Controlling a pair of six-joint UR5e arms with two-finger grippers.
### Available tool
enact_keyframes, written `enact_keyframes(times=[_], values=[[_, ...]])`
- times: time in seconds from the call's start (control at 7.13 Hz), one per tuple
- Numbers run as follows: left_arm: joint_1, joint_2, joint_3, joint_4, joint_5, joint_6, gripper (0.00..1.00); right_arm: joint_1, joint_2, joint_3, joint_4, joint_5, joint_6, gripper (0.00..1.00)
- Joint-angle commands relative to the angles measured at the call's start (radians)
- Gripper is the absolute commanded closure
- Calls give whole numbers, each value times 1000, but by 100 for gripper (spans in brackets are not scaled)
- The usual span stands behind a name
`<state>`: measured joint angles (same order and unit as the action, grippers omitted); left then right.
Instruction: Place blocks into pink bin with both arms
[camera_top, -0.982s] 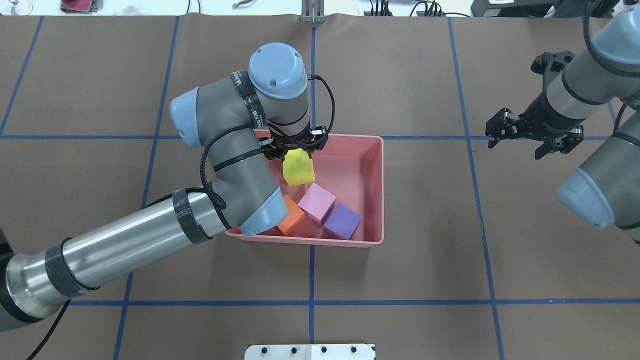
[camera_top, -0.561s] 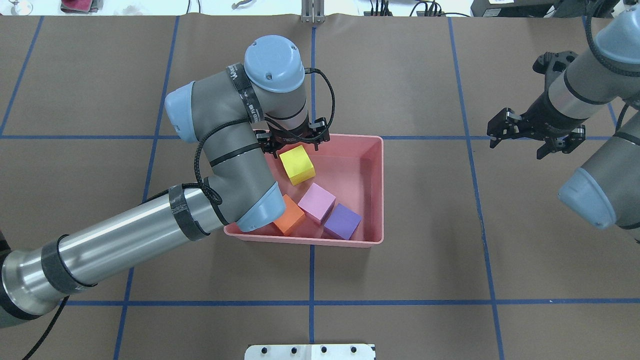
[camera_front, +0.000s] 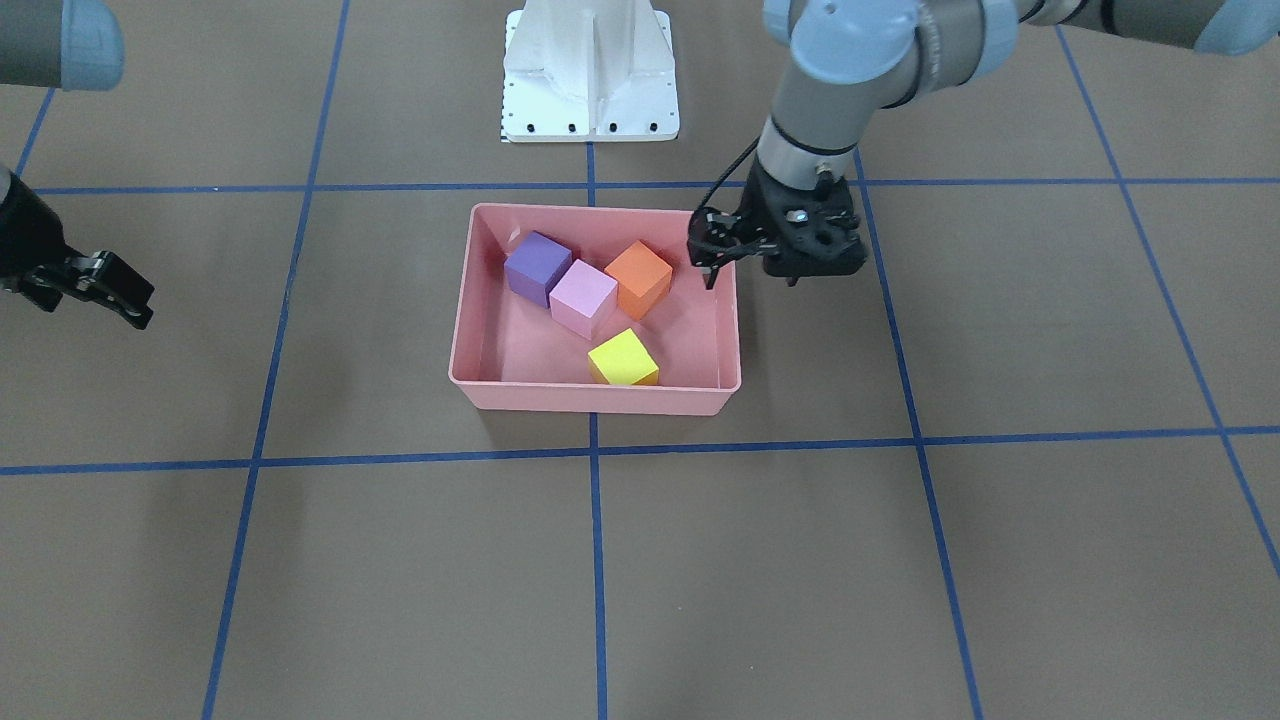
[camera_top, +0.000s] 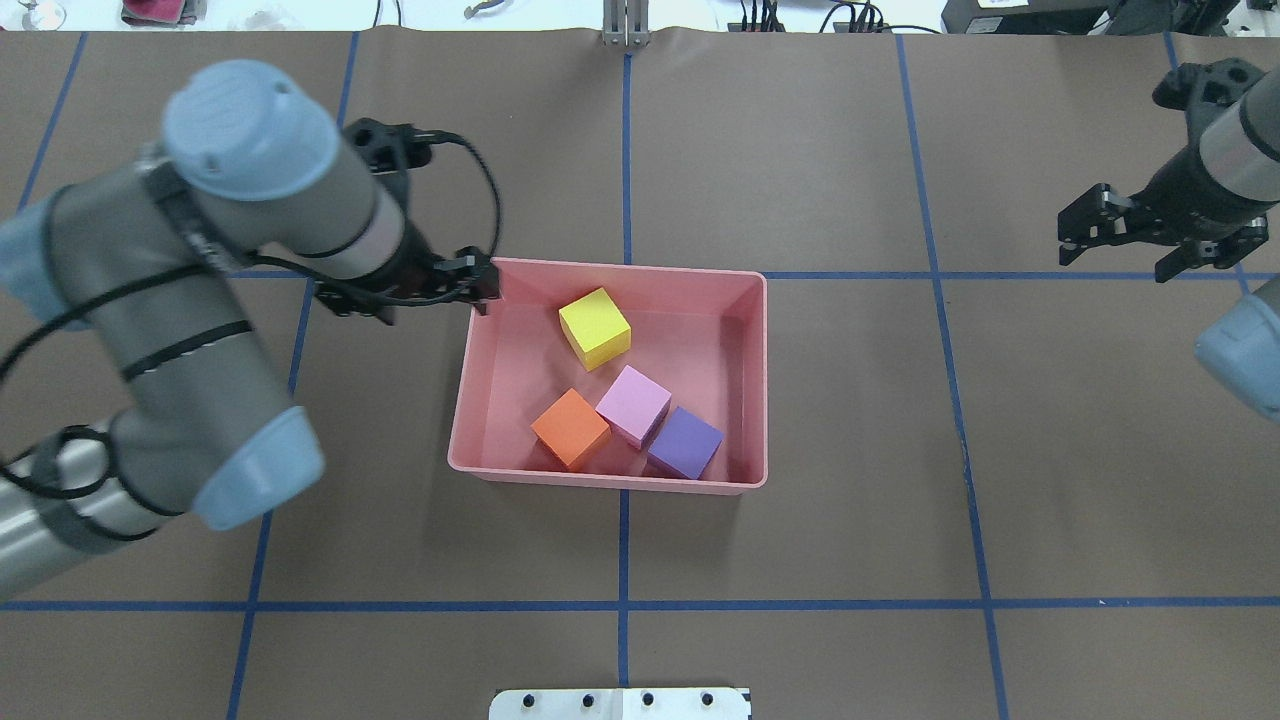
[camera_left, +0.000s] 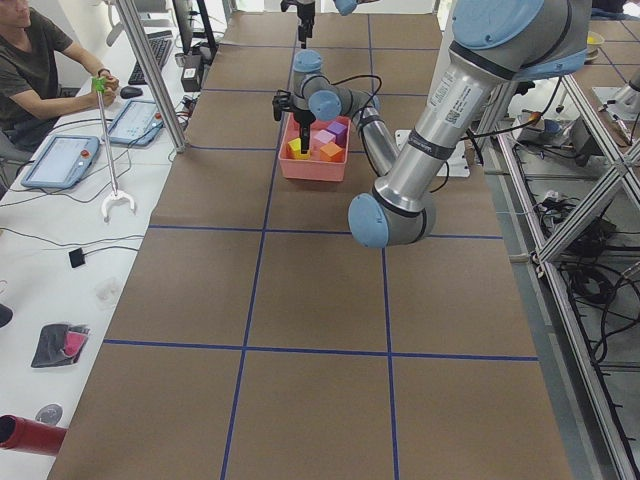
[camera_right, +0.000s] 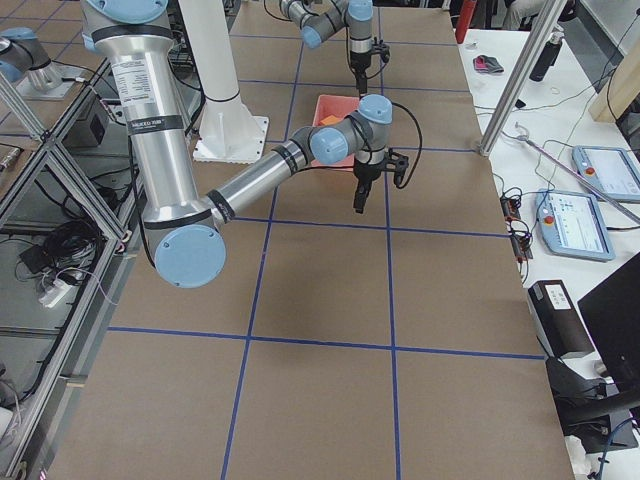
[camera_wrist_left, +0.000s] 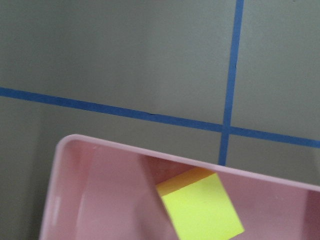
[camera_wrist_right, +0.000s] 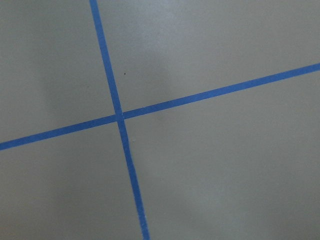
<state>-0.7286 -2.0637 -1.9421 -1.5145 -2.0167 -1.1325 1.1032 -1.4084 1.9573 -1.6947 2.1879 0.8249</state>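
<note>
Blocks: yellow block, orange block, pink block and purple block all lie inside the bin. The yellow one sits apart, and the other three touch in a row nearer the robot.
Bin: pink bin sits flat at the table's middle, its long side running left to right.
Left gripper: fingers spread wide, empty — above the bin's far left corner.
Right gripper: fingers spread, empty — well apart from the bin.
</note>
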Motion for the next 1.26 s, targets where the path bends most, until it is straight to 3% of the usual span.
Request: enact_keyframes(times=[0.0, 0.28, 0.42, 0.7, 0.98, 1.12], values=[[-195, 292, -144, -10, -127, 325, 0, 134, -66, -6, -2, 4, -217, 0], [-476, 457, -91, -9, -265, 779, 0, 266, -145, -39, -2, 76, -481, 0], [-618, 471, 25, -9, -328, 1029, 0, 347, -203, -79, 0, 151, -624, 0], [-831, 467, 245, -10, -376, 1317, 0, 443, -228, -190, 0, 167, -850, 0], [-871, 468, 284, 5, -379, 1341, 0, 457, -216, -225, 1, 167, -903, 0], [-871, 465, 282, 2, -381, 1255, 0, 457, -216, -222, 1, 165, -902, 0]])
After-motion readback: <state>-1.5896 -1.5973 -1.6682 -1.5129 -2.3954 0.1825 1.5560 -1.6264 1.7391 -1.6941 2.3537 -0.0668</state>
